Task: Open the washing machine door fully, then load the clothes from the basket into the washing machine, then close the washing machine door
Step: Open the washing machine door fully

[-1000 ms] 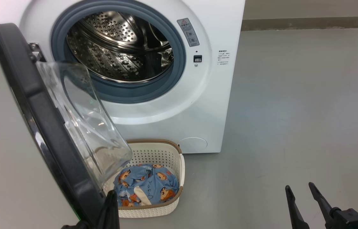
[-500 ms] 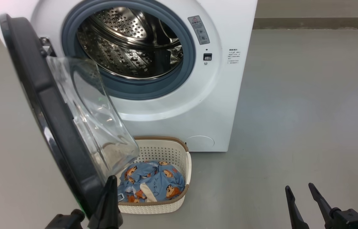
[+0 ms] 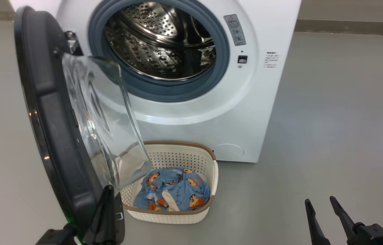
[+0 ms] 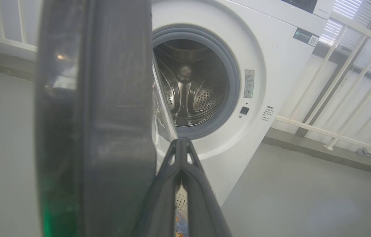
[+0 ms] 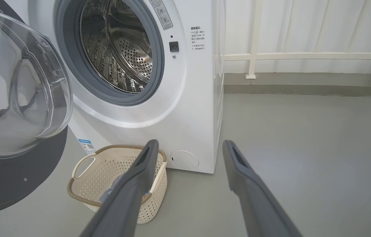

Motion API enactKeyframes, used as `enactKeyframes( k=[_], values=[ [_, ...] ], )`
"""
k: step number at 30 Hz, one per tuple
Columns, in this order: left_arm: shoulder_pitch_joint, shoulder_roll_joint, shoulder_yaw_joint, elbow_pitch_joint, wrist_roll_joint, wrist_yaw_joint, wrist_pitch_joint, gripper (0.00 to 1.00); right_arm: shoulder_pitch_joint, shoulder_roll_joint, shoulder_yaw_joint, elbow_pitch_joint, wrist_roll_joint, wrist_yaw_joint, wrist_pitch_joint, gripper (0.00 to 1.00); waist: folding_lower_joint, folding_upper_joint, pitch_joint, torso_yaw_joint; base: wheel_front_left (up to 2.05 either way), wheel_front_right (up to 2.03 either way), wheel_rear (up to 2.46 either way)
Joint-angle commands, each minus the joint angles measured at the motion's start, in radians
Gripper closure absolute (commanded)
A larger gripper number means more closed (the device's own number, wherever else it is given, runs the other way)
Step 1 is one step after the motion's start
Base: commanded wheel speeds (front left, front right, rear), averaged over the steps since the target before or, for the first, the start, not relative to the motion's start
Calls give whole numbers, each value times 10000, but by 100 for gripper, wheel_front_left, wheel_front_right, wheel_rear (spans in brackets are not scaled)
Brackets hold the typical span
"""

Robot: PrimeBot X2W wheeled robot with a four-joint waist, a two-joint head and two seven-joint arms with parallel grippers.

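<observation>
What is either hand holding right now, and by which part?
Nothing. The left hand is shut with nothing between its fingers, lying beside the door rim; the right hand is open and empty.

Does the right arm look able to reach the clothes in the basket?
Probably yes. The right gripper is open, with bare floor between it and the basket, and the clothes lie uncovered on that side. The washing machine door overhangs only the basket's left part.

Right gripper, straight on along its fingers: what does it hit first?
Likely the washing machine: the open right gripper aims at its white front, right of the drum opening. The basket sits left of that line. The way there looks free, though depth is unclear.
</observation>
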Motion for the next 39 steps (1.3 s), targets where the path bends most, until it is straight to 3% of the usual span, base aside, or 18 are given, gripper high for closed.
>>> enactKeyframes(
  k=[1, 8, 17, 29, 39],
  values=[
    [-379, 177, 548, -230, -11, 184, -68, 100, -115, -88, 282, -216, 140, 16, -120, 0, 0, 0, 48, 133, 0, 0, 0],
    [-183, 337, 979, -317, -150, 357, -69, 100, -68, -88, 296, -180, 172, 16, -120, 0, 0, 0, 110, 646, 0, 0, 0],
    [-107, 590, 2308, 64, -776, 550, -424, 100, -75, -88, 466, -155, 145, 16, -120, 0, 0, 0, 189, 1150, 0, 0, 0],
    [-1775, 1396, 3938, 2632, -1392, 108, -1121, 100, -217, -87, 648, -64, 39, 16, -120, 0, 0, 0, 345, 1010, 0, 0, 0],
    [-3234, 2487, 5123, 5474, -1324, -417, -1349, 100, -193, -87, 643, 28, 6, 16, -120, 0, 0, 0, 343, 433, 0, 0, 0]
  ],
)
